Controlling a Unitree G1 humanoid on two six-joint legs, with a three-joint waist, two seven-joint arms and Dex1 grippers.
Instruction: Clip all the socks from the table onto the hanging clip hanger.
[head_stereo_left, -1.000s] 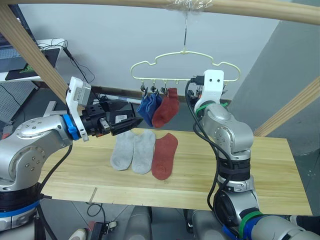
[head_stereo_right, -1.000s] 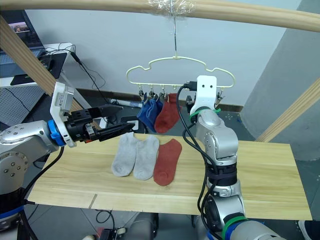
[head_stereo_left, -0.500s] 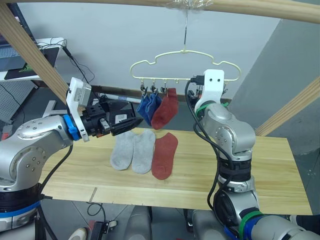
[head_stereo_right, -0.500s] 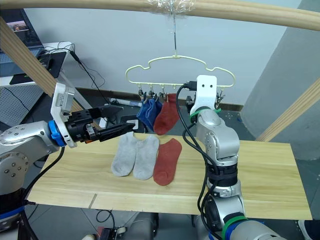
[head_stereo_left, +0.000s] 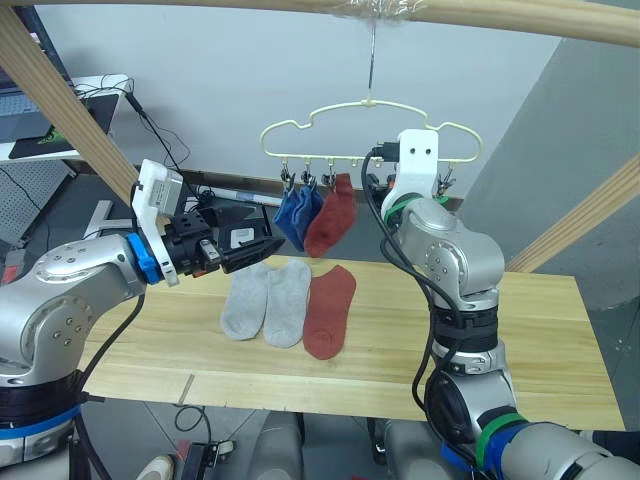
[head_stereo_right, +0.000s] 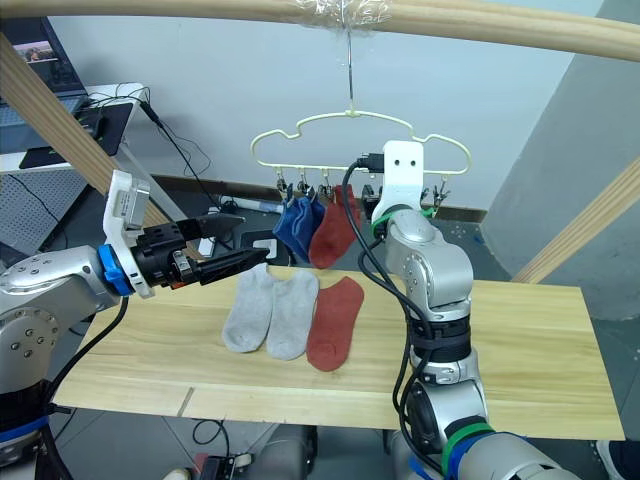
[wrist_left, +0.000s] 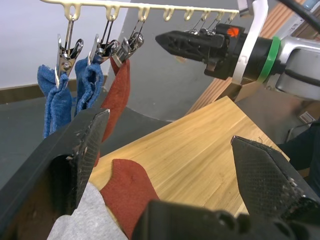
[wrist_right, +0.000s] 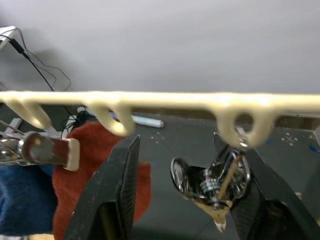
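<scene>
Overhead, the clip hanger (head_stereo_left: 368, 135) hung by its hook from the wooden pole (head_stereo_left: 300, 8), its row of clips below the wavy wire.

Socks clipped: two blue socks (head_stereo_left: 296, 210) and one rust red sock (head_stereo_left: 331, 216), side by side toward the left end of the row.

Socks on the table (head_stereo_left: 530, 340): two light grey socks (head_stereo_left: 266, 300) lying together, touching, with a second rust red sock (head_stereo_left: 330, 310) just to their right, all flat on the far left half of the tabletop.

Left gripper (wrist_left: 175, 150): held above the table's left edge, level with the hanging socks and left of them; fingers spread wide, nothing between them.

Right gripper (wrist_right: 182, 195): raised to the hanger's clip row, right of the hung red sock; fingers apart, standing either side of an empty metal clip (wrist_right: 215, 182) beneath the wire, not closed on it.
</scene>
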